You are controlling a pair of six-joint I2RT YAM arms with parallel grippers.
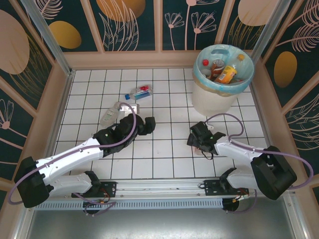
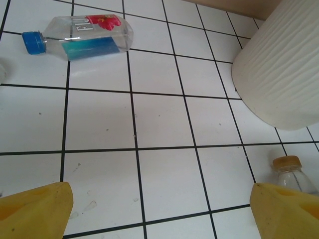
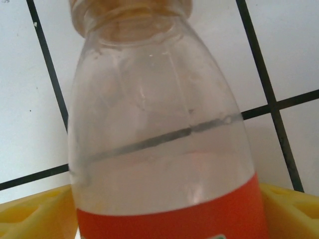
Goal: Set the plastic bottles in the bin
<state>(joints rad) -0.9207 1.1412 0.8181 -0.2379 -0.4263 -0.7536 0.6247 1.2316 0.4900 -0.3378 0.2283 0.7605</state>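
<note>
The bin (image 1: 209, 102) stands at the far right of the white tiled table (image 1: 164, 159), well apart from both arm bases. Inside its blue liner lie several bottles: an orange bottle (image 1: 228, 74), a brown bottle (image 1: 218, 67) and one with a red cap (image 1: 205, 63) can be told.

The left gripper (image 1: 147, 124) is near the middle of the table. In the left wrist view its yellow fingers (image 2: 35, 211) stand wide apart with bare tile between them; it has hold of nothing. Beyond it a blue-capped bottle (image 2: 79, 37) with a red flower on the label lies on its side, apart from the fingers; from above it is seen at (image 1: 138, 92). A clear bottle (image 1: 110, 114) lies just beside the left arm. A tan-capped bottle (image 2: 291, 172) shows just beside the other fingertip, with the ribbed wall of the bin behind it.

The right gripper (image 1: 200, 139) is low over the table, in front of the bin. In the right wrist view an orange-label bottle (image 3: 164, 124) — clear above the label — sits between its yellow fingers (image 3: 35, 216), which are close at both sides. Whether they press on it, I cannot tell.
</note>
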